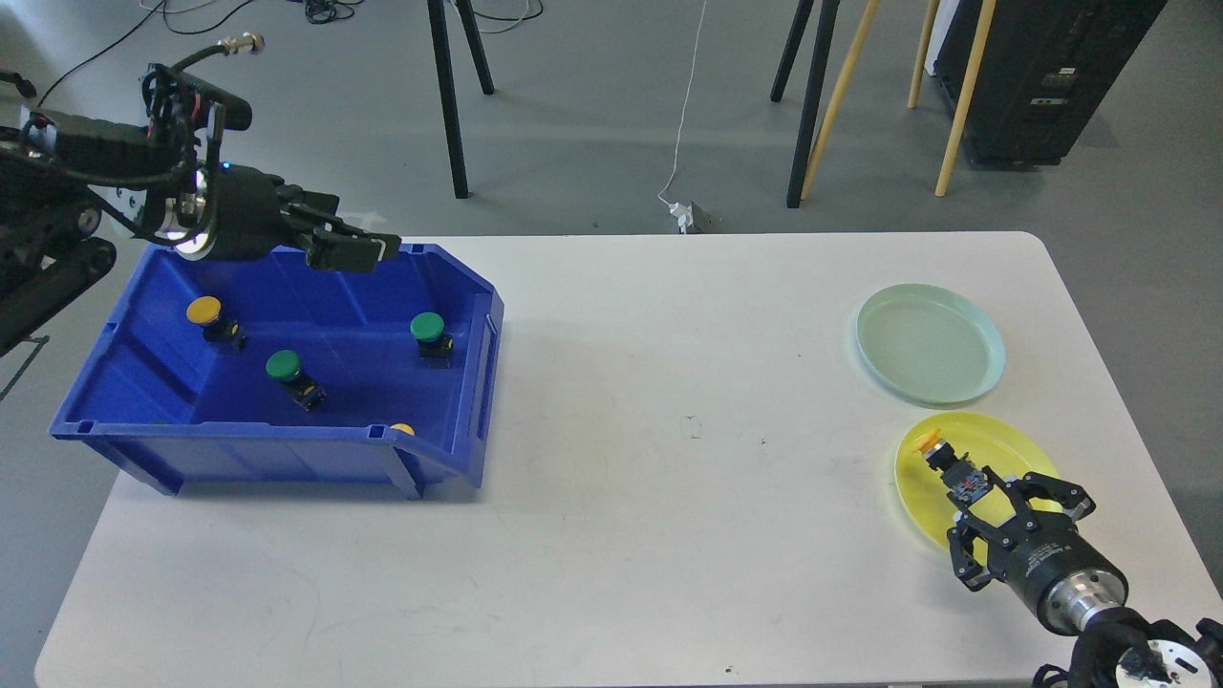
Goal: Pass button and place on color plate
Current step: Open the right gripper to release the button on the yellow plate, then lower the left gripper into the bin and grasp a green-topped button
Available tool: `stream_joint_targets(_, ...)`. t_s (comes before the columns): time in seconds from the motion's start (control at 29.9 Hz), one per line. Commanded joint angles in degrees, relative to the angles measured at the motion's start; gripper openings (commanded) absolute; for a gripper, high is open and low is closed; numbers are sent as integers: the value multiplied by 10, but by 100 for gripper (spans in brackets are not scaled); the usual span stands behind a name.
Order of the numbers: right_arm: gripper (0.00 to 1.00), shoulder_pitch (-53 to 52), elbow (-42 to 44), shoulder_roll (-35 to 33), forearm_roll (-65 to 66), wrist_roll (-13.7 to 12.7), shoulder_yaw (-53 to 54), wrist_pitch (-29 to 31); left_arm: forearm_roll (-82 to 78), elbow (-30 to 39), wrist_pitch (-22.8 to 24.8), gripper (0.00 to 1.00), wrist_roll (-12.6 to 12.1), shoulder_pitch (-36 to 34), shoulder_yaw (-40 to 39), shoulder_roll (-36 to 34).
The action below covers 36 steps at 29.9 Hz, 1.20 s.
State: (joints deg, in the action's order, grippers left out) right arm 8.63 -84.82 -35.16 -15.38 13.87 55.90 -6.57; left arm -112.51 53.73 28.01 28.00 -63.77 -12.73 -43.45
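Note:
A yellow-capped button [927, 441] with a black body lies slanted over the yellow plate [1013, 449] at the right front of the table. My right gripper [975, 497] comes in from the bottom right and is shut on the button's body, with the cap low over the plate's left part. My left gripper [368, 250] hangs over the back rim of the blue bin [287, 435]; its fingers are wide open and hold nothing. The bin holds a yellow button [203, 310], two green buttons [284, 364] [427, 327], and another yellow one [402, 429] half hidden by the front wall.
A pale green plate [930, 342] lies just behind the yellow plate. The white table [669, 430] spreads between bin and plates. Tripod legs, wooden poles and a black cabinet stand on the floor beyond the far edge.

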Motion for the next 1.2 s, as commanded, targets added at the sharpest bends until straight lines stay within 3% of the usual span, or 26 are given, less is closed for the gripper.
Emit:
stream_joint_targets(0.0, 23, 13, 1, 0, -23, -1, 25, 0, -26, -51, 0, 99, 0, -1, 33, 11)
stream_joint_targets(0.07, 42, 24, 0, 0, -25, -1, 31, 0, -27, -77, 0, 99, 0, 0, 41, 29)
stream_joint_targets(0.17, 100, 42, -3, 0, -25, 3, 39, 10, -27, -97, 0, 99, 0, 4, 43, 36)
stream_joint_targets(0.4, 100, 74, -5, 0, -29, 15, 80, 92, -26, -106, 0, 99, 0, 6, 93, 34)
stream_joint_targets(0.63, 100, 76, -5, 0, -29, 15, 109, 94, -26, -109, 0, 99, 0, 24, 110, 36)
stream_joint_targets(0.9, 100, 89, -6, 0, -29, 17, 110, 137, -24, -150, 0, 98, 0, 62, 110, 63)
stream_joint_targets(1.17, 100, 93, -6, 0, -29, 17, 112, 139, -17, -203, 0, 96, 0, 72, 110, 100)
